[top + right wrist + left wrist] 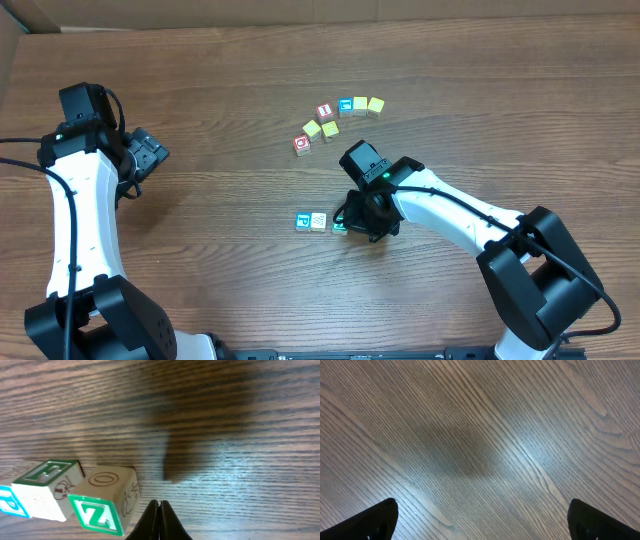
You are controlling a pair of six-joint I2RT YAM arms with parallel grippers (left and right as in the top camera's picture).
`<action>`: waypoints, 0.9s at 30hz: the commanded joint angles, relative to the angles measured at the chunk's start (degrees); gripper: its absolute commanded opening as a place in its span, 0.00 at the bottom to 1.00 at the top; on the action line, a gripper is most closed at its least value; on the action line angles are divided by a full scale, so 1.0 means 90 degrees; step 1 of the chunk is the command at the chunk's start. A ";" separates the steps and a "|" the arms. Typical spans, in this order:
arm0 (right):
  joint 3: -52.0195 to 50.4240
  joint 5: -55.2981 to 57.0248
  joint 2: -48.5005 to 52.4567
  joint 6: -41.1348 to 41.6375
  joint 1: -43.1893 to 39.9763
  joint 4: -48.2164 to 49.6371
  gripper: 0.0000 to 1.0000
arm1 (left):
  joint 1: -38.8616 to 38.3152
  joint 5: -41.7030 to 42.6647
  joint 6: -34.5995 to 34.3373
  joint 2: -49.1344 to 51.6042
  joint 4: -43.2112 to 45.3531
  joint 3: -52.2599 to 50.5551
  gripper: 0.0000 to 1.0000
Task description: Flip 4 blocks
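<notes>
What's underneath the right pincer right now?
Bare table and a shadow, beside the Z block. The shut right pincer hides the spot directly beneath its tip.

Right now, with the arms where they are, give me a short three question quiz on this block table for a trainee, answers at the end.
1. True or false: the right gripper is shut on the Z block.
2. What does the left gripper, its jaws wide open, have below it? A) bare table B) a yellow cube C) a red cube
3. In the overhead view, how many blocks form the row by the right gripper?

Key: 1 false, it is shut on nothing, just beside that block. 2 A. 3 three.
</notes>
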 commanded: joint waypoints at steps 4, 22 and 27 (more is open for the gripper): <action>-0.0027 -0.0321 -0.0007 0.0318 0.0036 0.0112 0.04 | 0.0022 -0.0041 -0.0015 -0.0034 0.0007 0.0066 1.00; -0.0027 -0.0406 -0.0007 0.0342 0.0036 0.0510 0.04 | 0.0022 -0.0041 -0.0015 -0.0034 0.0007 0.0066 1.00; -0.0027 -0.0406 -0.0007 0.0364 0.0036 0.0559 0.04 | 0.0022 -0.0039 -0.0015 -0.0034 0.0007 0.0066 1.00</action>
